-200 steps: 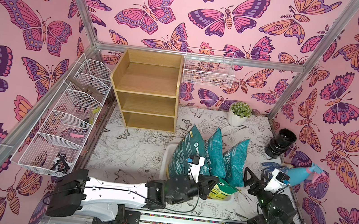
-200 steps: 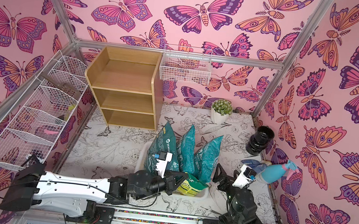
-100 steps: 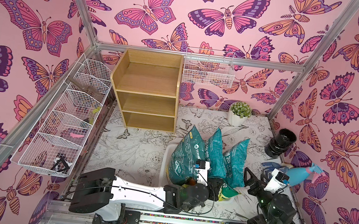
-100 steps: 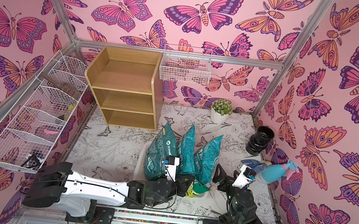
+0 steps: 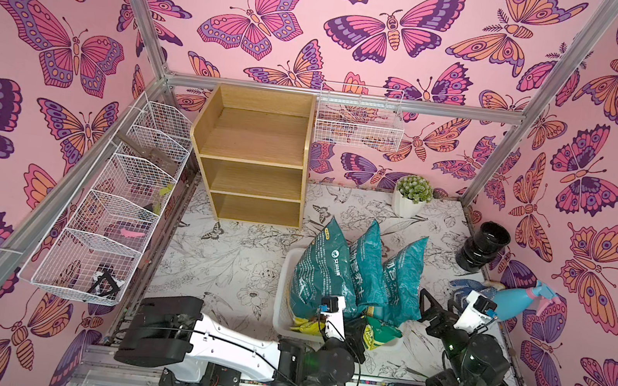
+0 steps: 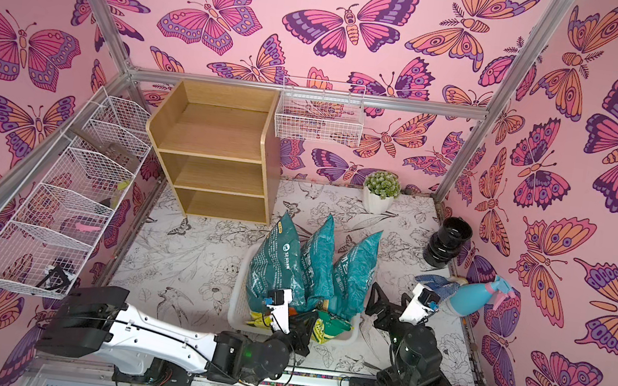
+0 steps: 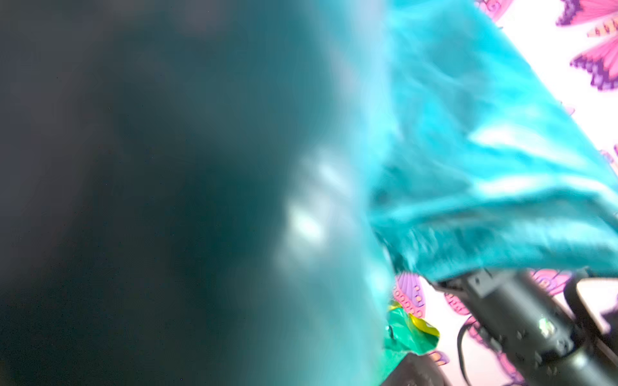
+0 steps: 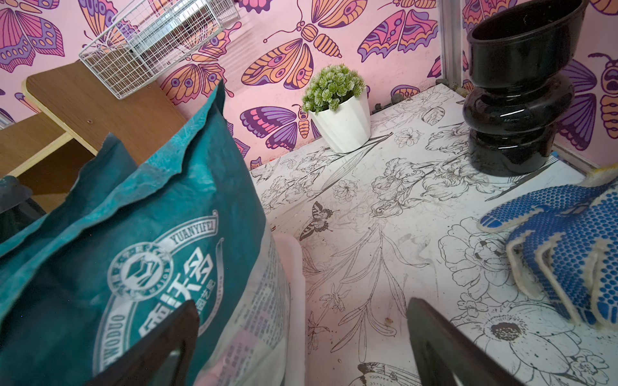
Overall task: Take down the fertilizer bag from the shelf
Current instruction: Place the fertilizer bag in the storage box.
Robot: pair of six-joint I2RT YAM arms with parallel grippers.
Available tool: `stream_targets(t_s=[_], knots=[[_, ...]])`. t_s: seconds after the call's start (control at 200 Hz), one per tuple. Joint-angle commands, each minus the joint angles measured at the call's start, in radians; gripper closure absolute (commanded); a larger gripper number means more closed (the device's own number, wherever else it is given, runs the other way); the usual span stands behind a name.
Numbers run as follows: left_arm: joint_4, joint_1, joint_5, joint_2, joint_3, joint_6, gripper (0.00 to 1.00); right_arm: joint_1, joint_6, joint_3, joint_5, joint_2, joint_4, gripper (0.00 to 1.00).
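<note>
At 5 o'clock from shelf [image 5: 256,179], green-yellow bag [image 5: 378,330] lies in white bin [image 5: 282,300] w/ three teal bags [image 5: 319,272] standing upright. L gripper [image 5: 359,330] jaws fully closed at bag's edge; can't tell if pinching it. R gripper [image 5: 437,306] jaws spread wide, empty, at bin's 3 o'clock.

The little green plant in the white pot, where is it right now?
In both top views the potted plant stands at the far edge of the table, between the wooden shelf and the black vase.
</note>
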Motion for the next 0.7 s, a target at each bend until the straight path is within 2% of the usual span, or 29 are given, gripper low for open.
stream_targets(t_s=[0.0, 0.04, 0.055, 0.095, 0.115, 0.135, 0.16, 0.19, 0.25, 0.486, 0.691], knots=[[-0.065, -0.016, -0.070, -0.010, 0.001, 0.096, 1.00, 0.006, -0.016, 0.033, -0.012, -0.012, 0.000, 0.01], [-0.063, -0.016, -0.071, -0.009, 0.002, 0.102, 1.00, 0.007, -0.016, 0.033, -0.014, -0.012, 0.000, 0.01], [-0.063, -0.016, -0.073, -0.008, 0.004, 0.107, 0.96, 0.007, -0.016, 0.033, -0.015, -0.012, 0.000, 0.01], [-0.058, -0.016, -0.079, -0.010, 0.004, 0.119, 0.79, 0.006, -0.016, 0.033, -0.012, -0.012, 0.001, 0.01], [-0.054, -0.015, -0.079, -0.014, 0.003, 0.130, 0.65, 0.006, -0.017, 0.033, -0.013, -0.012, 0.001, 0.01], [-0.049, -0.015, -0.080, -0.017, 0.002, 0.142, 0.46, 0.007, -0.017, 0.033, -0.013, -0.012, 0.001, 0.01], [-0.043, -0.014, -0.079, -0.024, 0.002, 0.157, 0.31, 0.007, -0.018, 0.033, -0.014, -0.012, 0.002, 0.01], [-0.037, -0.014, -0.078, -0.032, 0.003, 0.176, 0.21, 0.006, -0.018, 0.033, -0.015, -0.012, 0.001, 0.01], [-0.037, -0.010, -0.074, -0.045, 0.007, 0.203, 0.11, 0.006, -0.019, 0.033, -0.015, -0.012, 0.000, 0.01], [-0.037, 0.015, -0.027, -0.143, 0.016, 0.276, 0.03, 0.006, -0.019, 0.031, -0.013, -0.012, 0.002, 0.01], [-0.087, 0.016, 0.111, -0.252, 0.134, 0.428, 0.00, 0.006, -0.026, 0.030, -0.009, -0.012, 0.005, 0.01]])
